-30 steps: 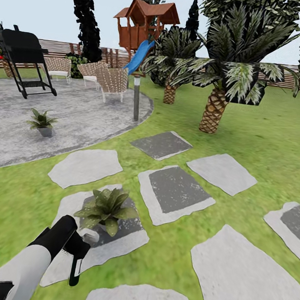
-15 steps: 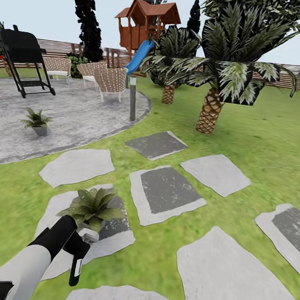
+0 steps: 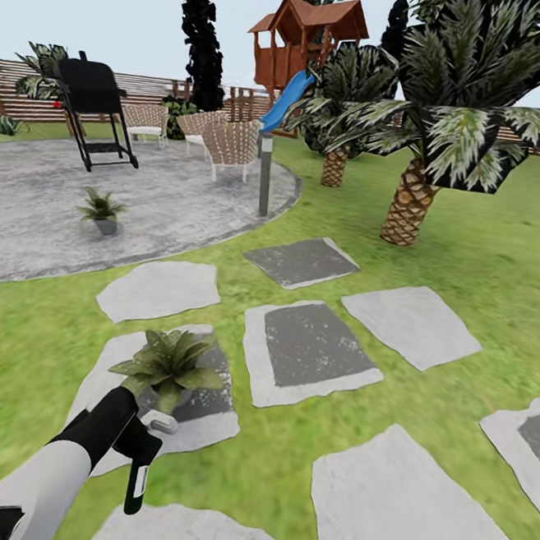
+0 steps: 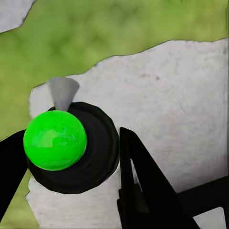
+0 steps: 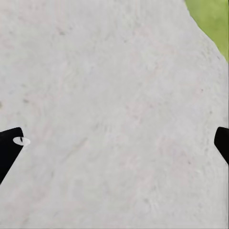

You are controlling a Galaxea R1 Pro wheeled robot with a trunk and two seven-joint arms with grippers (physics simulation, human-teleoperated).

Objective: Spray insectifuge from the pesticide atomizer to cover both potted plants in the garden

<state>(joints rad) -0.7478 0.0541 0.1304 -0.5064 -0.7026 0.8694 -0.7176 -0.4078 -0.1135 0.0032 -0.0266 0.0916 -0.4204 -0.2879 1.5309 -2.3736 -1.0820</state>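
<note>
Garden lawn (image 3: 487, 241); left gripper (image 4: 71, 157) clamps atomizer (image 4: 55, 140) short of near potted plant (image 3: 168, 363).

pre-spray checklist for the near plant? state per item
1. Spray bottle in left gripper: ok, fingers either side of it.
2. Nozzle aimed at near potted plant: ok, though the tip sits well short of its pot.
3. Far potted plant in sight on the paved patch: ok.
4. Right gripper free: ok, open over a stepping stone.
5. Leaves already covered: cannot tell.
</note>
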